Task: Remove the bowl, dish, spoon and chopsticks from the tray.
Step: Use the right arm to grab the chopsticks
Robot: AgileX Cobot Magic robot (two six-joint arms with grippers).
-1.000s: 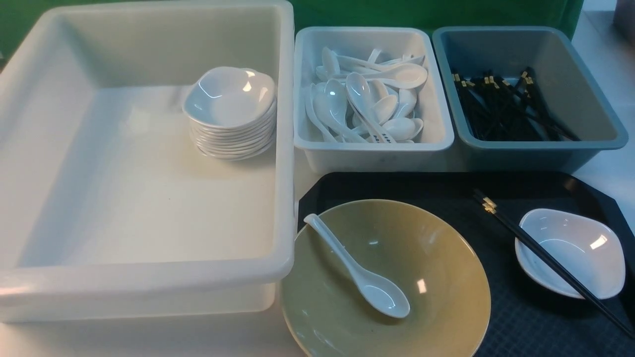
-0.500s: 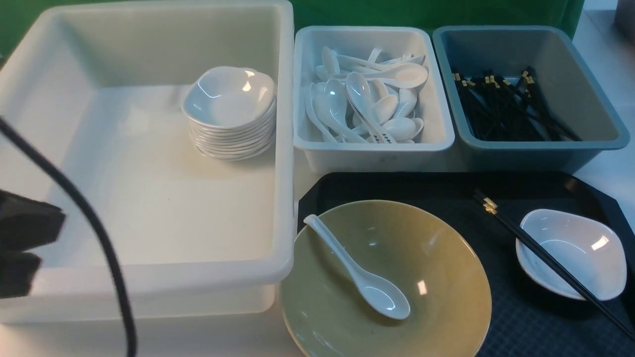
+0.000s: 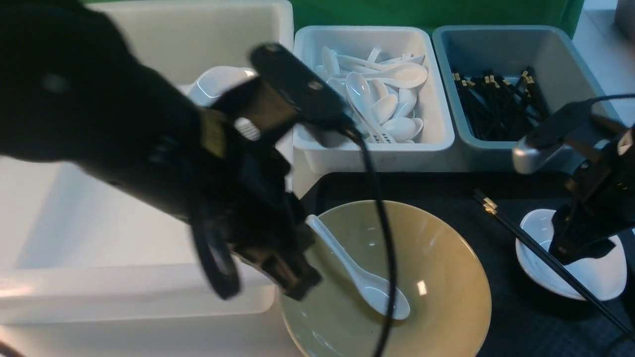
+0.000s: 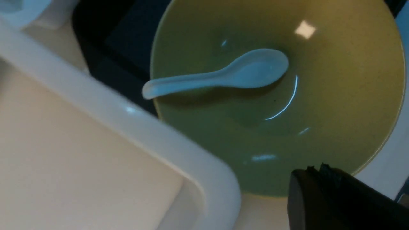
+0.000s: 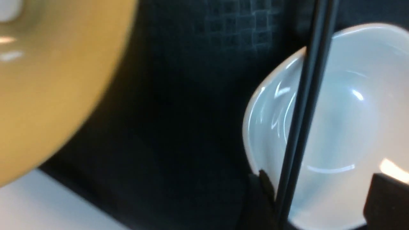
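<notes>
The left hand (image 3: pixel 296 283), closed on nothing, hovers by the near-left rim of the bowl (image 3: pixel 436 267). The spoon (image 3: pixel 347 267) lies inside that bowl, at the near-left corner of the tray (image 3: pixel 446 188). The right hand (image 5: pixel 322 204) stands open astride the chopsticks (image 5: pixel 303 111), which rest across the dish (image 5: pixel 348 134) near the tray's right edge.

You're in lab-staged canteen dish return: spoon tub (image 3: pixel 377 158), chopstick tub (image 3: pixel 491 157) just behind tray (image 3: pixel 436 186); green backdrop (image 3: pixel 421 12) beyond.
</notes>
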